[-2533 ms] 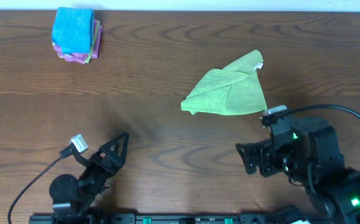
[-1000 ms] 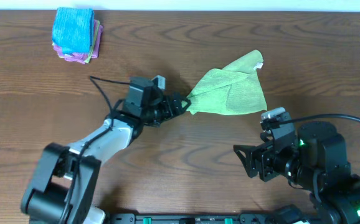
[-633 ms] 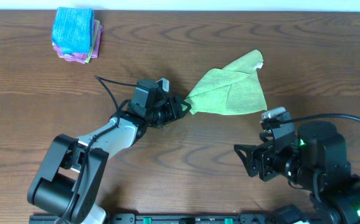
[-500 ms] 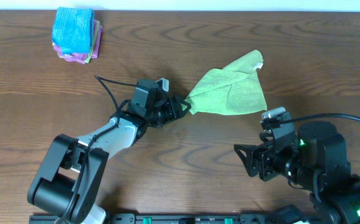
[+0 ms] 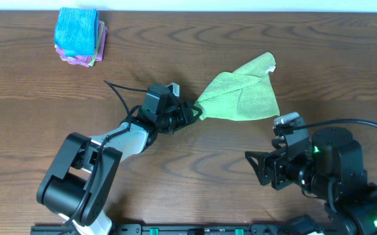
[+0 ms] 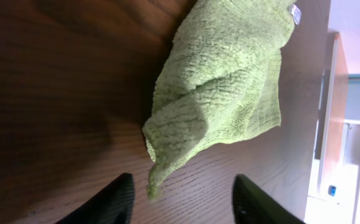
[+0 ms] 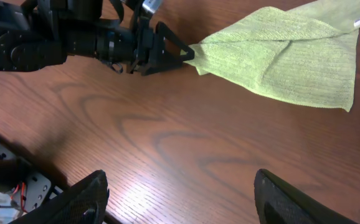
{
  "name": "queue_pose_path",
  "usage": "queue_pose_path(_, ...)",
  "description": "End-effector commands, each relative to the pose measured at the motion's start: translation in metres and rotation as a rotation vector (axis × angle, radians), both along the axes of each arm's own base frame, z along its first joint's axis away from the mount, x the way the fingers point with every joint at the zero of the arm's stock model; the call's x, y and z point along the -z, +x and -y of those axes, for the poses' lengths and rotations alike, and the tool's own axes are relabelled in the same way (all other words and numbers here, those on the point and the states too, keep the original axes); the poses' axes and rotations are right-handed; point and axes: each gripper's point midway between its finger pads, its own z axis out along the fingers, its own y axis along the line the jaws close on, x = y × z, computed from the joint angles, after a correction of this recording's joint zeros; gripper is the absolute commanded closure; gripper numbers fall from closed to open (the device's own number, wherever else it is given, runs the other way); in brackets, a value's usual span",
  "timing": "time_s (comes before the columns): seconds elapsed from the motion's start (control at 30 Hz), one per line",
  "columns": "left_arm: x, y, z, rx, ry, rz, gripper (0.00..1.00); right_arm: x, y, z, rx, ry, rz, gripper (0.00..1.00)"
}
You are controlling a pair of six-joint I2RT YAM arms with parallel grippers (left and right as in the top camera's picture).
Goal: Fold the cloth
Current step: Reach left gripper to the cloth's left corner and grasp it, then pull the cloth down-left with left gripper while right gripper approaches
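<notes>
From overhead, the green cloth (image 5: 241, 96) lies rumpled and roughly triangular on the table (image 5: 175, 59), right of centre and well apart from the stack (image 5: 79, 36) of coloured cloths at the far left. The left claw (image 5: 193, 112) lies low across the wood at the cloth's left corner, while the right claw (image 5: 254, 168) hangs near the front edge, short of the cloth. In the left wrist view, that corner tapers to a point between the claw's two fingers (image 6: 118, 198), which stand partly apart with wood showing on either side; no pinch is made. In the right wrist view, the right claw's fingers (image 7: 83, 200) are spread wide over bare wood with nothing between them, and the left claw's tips sit at the cloth's corner across the table. The step in hand looks to be the first grasp, with folding not yet begun. The next move likely calls for pinching the corner firmly, then spreading the cloth flat before any fold.
</notes>
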Motion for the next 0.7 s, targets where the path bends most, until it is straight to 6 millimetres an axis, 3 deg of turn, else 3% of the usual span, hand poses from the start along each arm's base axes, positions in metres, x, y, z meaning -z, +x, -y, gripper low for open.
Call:
queue_pose_path(0.0, 0.001, 0.006, -0.001, -0.023, 0.004, -0.003, 0.55, -0.001, -0.001, -0.001, 0.003, 0.013, -0.002, 0.25)
queue_pose_path(0.07, 0.002, 0.007, -0.002, -0.036, 0.013, -0.001, 0.63, -0.001, -0.001, -0.001, 0.003, 0.012, -0.002, 0.25)
queue_pose_path(0.3, 0.003, 0.011, -0.005, -0.06, 0.029, 0.005, 0.7, -0.001, -0.001, -0.001, 0.003, 0.013, -0.001, 0.26)
queue_pose_path(0.43, 0.004, 0.013, -0.008, -0.073, 0.041, 0.011, 0.83, -0.001, -0.001, -0.001, 0.003, 0.013, 0.0, 0.26)
queue_pose_path(0.47, 0.004, 0.013, -0.007, -0.072, 0.04, 0.01, 0.92, -0.002, -0.001, -0.001, 0.003, 0.013, 0.001, 0.26)
queue_pose_path(0.57, 0.005, 0.009, -0.006, -0.058, 0.033, -0.004, 0.94, -0.003, 0.0, -0.002, 0.003, 0.016, 0.006, 0.26)
queue_pose_path(0.67, 0.016, -0.009, -0.009, -0.024, 0.036, -0.105, 0.95, -0.003, 0.0, -0.002, 0.003, 0.016, 0.007, 0.26)
